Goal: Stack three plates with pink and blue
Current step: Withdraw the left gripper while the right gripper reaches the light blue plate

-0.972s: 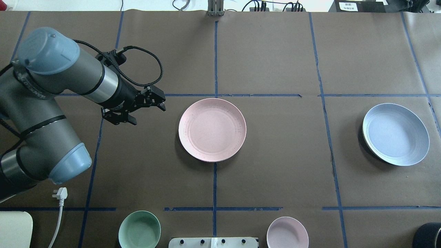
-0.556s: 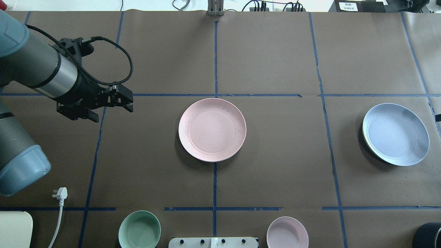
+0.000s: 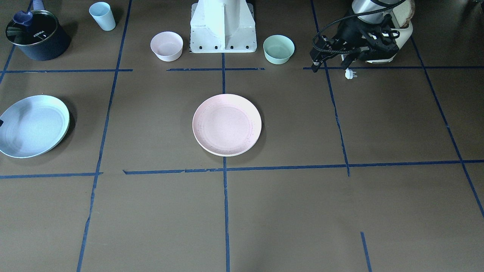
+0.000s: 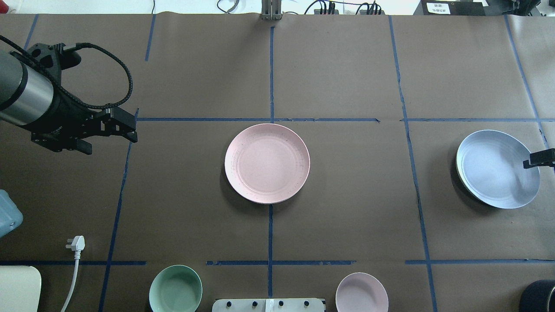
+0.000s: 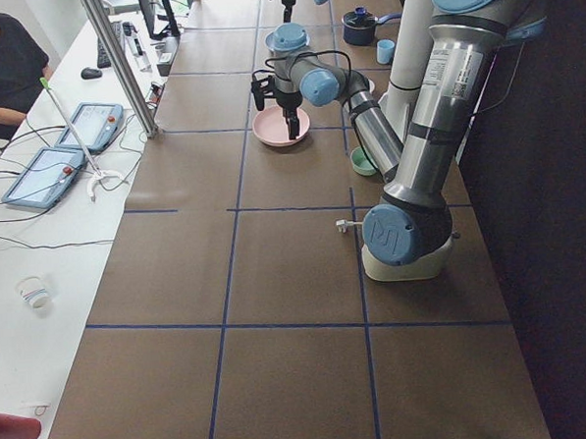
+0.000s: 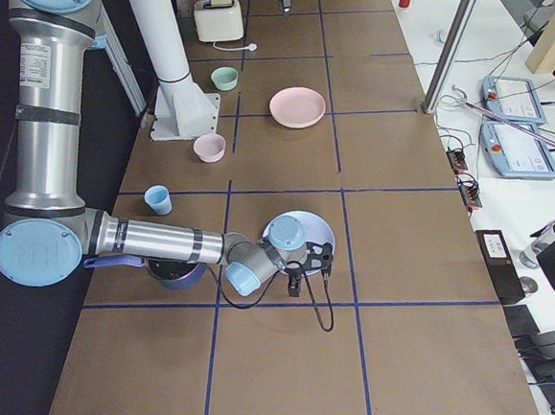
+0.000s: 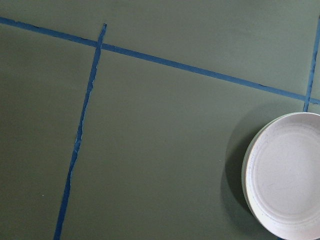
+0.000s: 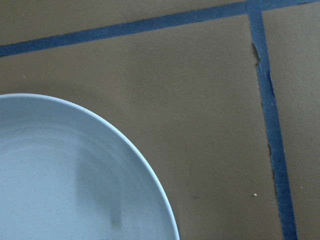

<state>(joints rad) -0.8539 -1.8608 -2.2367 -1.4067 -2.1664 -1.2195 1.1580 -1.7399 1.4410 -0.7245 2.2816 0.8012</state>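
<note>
Centre plate (image 4: 267, 163) lies mid-table — second plate (image 4: 498, 169) well to its right; left bowl (image 4: 175, 289) and right bowl (image 4: 362, 292) flank the base (image 4: 269, 304)

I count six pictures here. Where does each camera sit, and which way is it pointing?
Front: across the table, facing the robot's base; left claw top right.
Right end: looks along the table; right arm near, right claw at the blue plate.
Left end: opposite end; left arm near, large.
Overhead: behind the robot, looking down; left claw at left.
Left wrist: down on table and pink plate; no body shows.
Right wrist: down on blue plate's rim; no body.
Shared: front and overhead show both plates, mirrored.
</note>
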